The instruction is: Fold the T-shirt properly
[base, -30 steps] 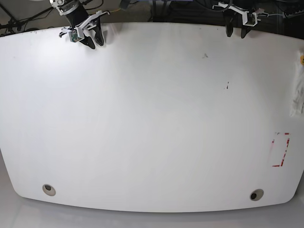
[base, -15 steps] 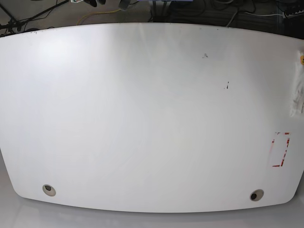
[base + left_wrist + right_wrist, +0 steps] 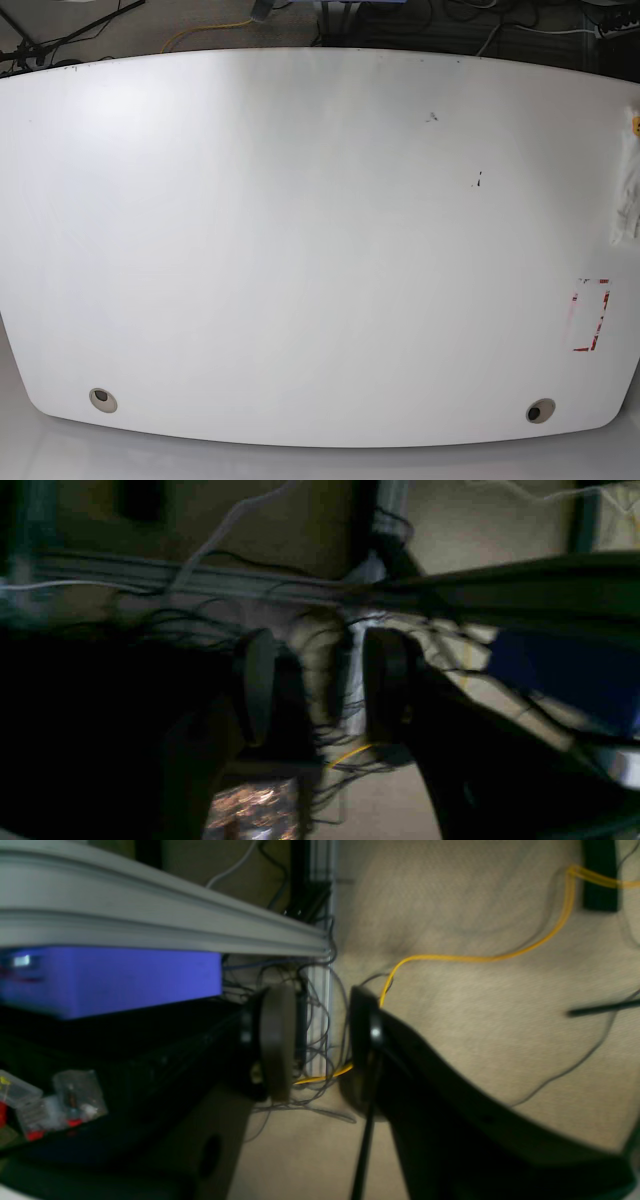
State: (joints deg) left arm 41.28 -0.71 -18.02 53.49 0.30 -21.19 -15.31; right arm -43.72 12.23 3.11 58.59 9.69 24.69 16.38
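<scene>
Only a sliver of white cloth with a yellow spot [image 3: 630, 190] shows at the table's right edge in the base view; it looks like the T-shirt, mostly out of frame. Neither arm appears in the base view. In the left wrist view my left gripper [image 3: 320, 685] is open, with nothing between its dark fingers, facing cables and a frame behind the table. My right gripper [image 3: 320, 1040] is also open and empty in the right wrist view, over carpet and a yellow cable [image 3: 475, 957].
The white table [image 3: 300, 250] fills the base view, with two round grommet holes [image 3: 102, 399] [image 3: 540, 410] near the front edge and a red tape rectangle [image 3: 590, 315] at the right. An aluminium rail [image 3: 150, 925] and a purple box [image 3: 110, 977] lie beyond the table.
A second ago both grippers hung over the table's far edge in the base view. They have since withdrawn out of that view. The table surface is unchanged.
</scene>
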